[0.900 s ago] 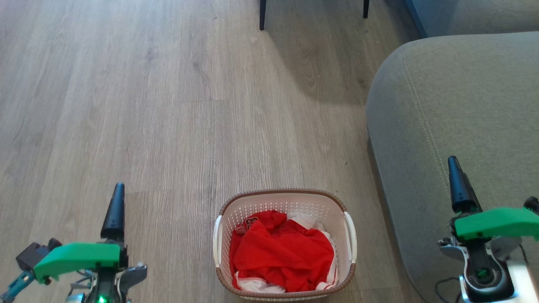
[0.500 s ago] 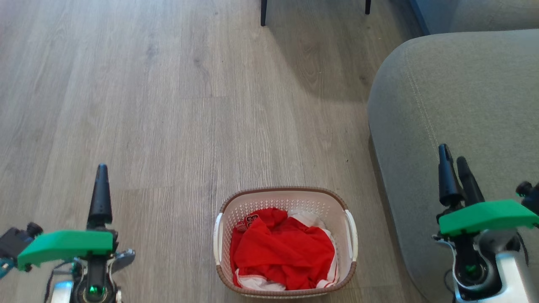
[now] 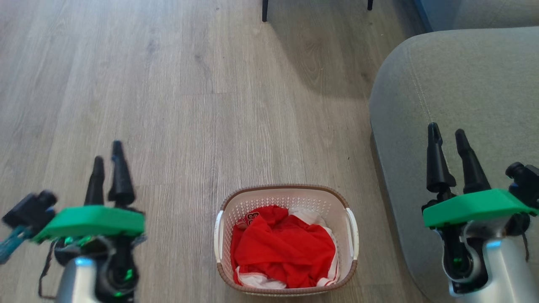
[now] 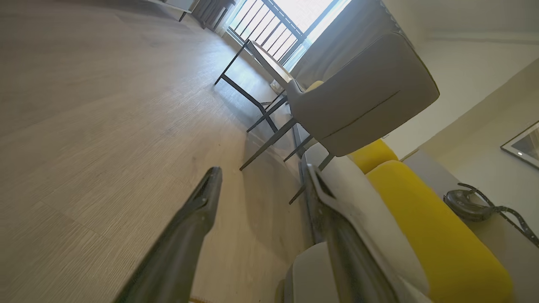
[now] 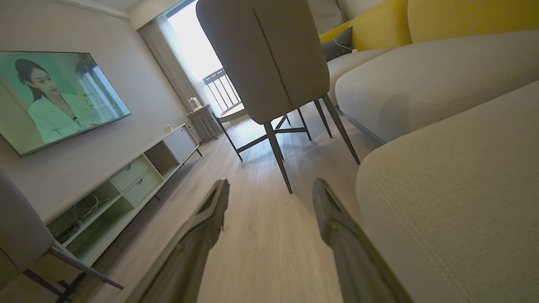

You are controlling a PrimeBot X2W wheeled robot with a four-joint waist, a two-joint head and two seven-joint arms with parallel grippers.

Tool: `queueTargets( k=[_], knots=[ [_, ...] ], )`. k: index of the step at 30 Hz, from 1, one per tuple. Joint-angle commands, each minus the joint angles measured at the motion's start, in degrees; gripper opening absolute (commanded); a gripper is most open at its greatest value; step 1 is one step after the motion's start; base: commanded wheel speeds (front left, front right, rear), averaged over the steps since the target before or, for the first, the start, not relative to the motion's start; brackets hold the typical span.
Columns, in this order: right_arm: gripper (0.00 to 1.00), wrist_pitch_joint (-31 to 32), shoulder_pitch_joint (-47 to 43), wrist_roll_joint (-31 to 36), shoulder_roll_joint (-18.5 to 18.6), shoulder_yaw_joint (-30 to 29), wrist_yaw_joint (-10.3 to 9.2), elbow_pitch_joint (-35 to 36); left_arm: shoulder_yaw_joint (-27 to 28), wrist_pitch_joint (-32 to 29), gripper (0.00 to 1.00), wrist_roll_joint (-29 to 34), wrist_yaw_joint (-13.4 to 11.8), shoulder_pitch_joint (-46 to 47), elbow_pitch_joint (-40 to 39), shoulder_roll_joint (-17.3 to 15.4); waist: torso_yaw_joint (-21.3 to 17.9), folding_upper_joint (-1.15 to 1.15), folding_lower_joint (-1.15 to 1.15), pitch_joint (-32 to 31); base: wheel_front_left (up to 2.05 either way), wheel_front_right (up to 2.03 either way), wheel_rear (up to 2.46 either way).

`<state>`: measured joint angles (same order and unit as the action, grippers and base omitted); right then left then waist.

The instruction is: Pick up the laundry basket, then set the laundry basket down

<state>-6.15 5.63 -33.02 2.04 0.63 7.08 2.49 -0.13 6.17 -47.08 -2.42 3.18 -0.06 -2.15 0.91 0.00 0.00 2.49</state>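
The laundry basket (image 3: 286,193) stands on the wooden floor at the bottom centre of the head view, white with perforated walls, a brown rim and white side handles (image 3: 218,235). Red-and-white clothes (image 3: 283,252) fill it. My left gripper (image 3: 108,150) hangs open well to the basket's left, holding nothing. Over the sofa's edge to the basket's right, my right gripper (image 3: 446,131) is open and holds nothing. Both wrist views look along spread fingers: the left gripper (image 4: 261,174) and the right gripper (image 5: 269,185) face the room beyond, with no basket between them.
A grey sofa (image 3: 463,92) rises close on the basket's right. Dark chair legs (image 3: 264,10) stand at the far edge of the floor. The right wrist view shows a grey chair (image 5: 269,59), a low TV cabinet (image 5: 134,181) and a screen (image 5: 54,92) on the wall.
Both arms have risen and rolled, so each gripper now shows two spread fingers where one showed before. The basket stays put on the floor; the head view shifted slightly.
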Motion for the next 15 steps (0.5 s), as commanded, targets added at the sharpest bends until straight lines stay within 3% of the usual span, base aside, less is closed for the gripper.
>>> queueTargets(
  k=[1,8,15],
  knots=[
    [1.0,-0.9,3.3,2.4,0.7,1.2,0.25,2.9,-0.3,0.8,1.0,3.3,-0.9,3.6,-3.3,-0.6,0.0,0.0,0.0,0.0,0.0,0.0,0.0],
    [1.0,-2.1,3.7,8.9,1.7,3.4,0.28,4.2,-5.5,2.0,1.0,13.4,-5.9,4.0,-4.9,-0.6,0.0,0.0,0.0,0.1,0.0,0.0,0.0],
    [1.0,-3.2,3.1,14.7,1.5,3.8,0.3,3.6,-10.7,3.2,1.0,23.6,-8.5,4.6,-4.3,-1.1,-0.1,0.0,0.0,0.0,0.0,0.0,0.0]
  ],
)
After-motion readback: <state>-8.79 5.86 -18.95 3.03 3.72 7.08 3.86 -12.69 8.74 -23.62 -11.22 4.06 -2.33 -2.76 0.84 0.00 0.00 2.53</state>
